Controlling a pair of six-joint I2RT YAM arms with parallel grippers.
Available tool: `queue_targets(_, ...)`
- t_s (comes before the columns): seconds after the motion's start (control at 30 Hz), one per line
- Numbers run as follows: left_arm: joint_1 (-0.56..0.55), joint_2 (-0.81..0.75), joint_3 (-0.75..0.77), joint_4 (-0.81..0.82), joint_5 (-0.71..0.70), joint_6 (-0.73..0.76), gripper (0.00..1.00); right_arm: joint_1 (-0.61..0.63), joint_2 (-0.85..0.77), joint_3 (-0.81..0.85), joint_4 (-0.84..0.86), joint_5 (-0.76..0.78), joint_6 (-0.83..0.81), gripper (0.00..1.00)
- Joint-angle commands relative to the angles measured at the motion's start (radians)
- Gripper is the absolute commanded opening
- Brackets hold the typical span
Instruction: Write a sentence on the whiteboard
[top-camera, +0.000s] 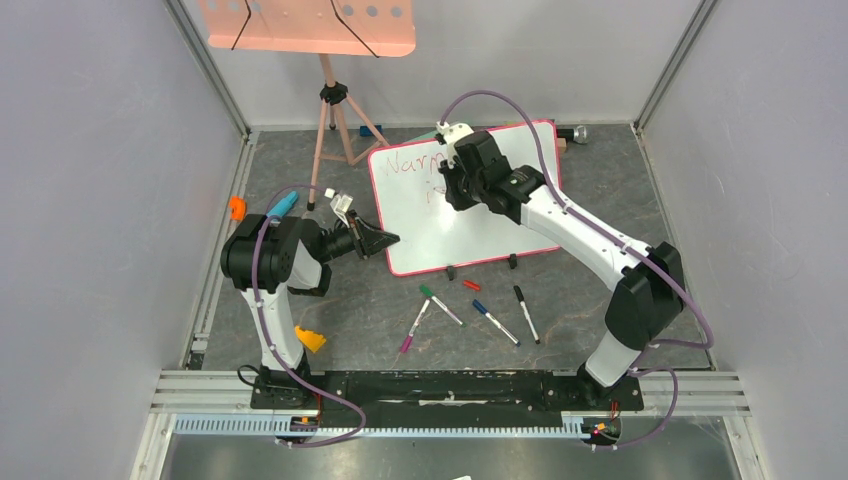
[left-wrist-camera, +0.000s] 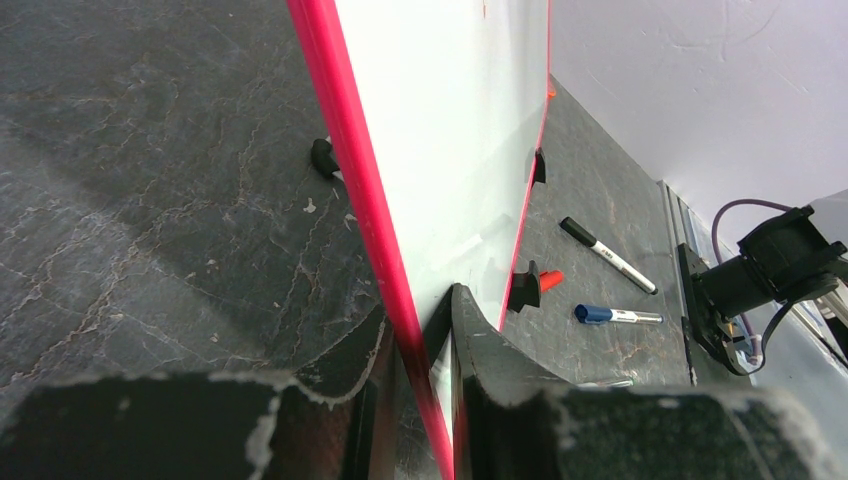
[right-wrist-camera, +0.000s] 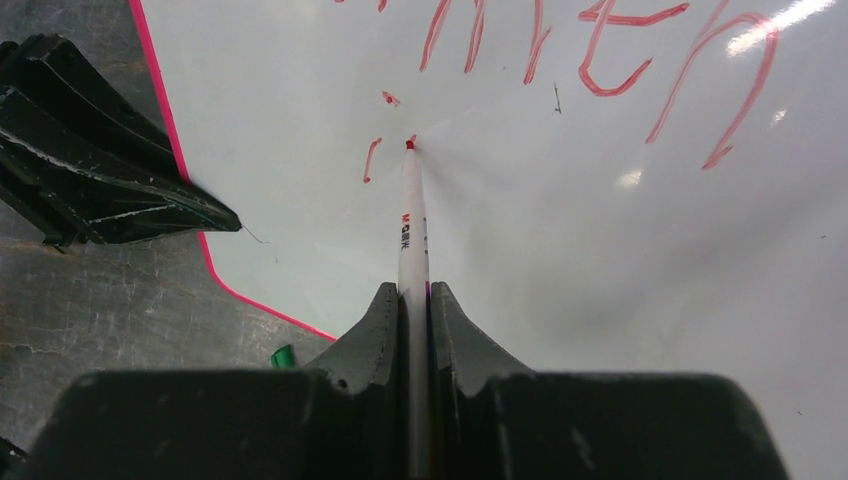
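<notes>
Pinching whiteboard (top-camera: 450, 235) rim w/ L end effector (left-wrist-camera: 420, 322), board propped on surface (top-camera: 380, 300) by 2 clip feet (top-camera: 452, 270). Clamping marker (right-wrist-camera: 411, 220) w/ R end effector (right-wrist-camera: 408, 296), red tip touching board below sentence (top-camera: 410, 162) 1st line.

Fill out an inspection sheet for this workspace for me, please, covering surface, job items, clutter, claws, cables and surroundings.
Surface: dark stone-patterned table, scuffed.
Job's things: whiteboard propped on clip feet; red writing begun, second line barely started; red marker with its tip on the board.
Clutter: four loose markers, a red cap, an orange piece.
Claws: left claw shut on the whiteboard's rim; right claw shut on the red marker.
Cables: purple cables run along both arms; no snag seen.
Surroundings: grey walls; pink perforated tray on a tripod.
</notes>
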Motion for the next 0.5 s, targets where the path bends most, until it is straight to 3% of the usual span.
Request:
queue_targets(0.0,0.020,0.028,0.016,0.036,-0.130,0.116,0.05,-0.003,-0.026,-0.051,0.005,0.012,-0.001,0.00)
queue_targets(0.2,0.020,0.029,0.017,0.036,-0.129,0.117,0.05,-0.002,-0.054,-0.110,0.023,0.001,0.003,0.00)
queue_targets(0.47,0.020,0.030,0.017,0.036,-0.125,0.119,0.05,-0.004,-0.013,-0.025,0.020,0.027,-0.005,0.00)
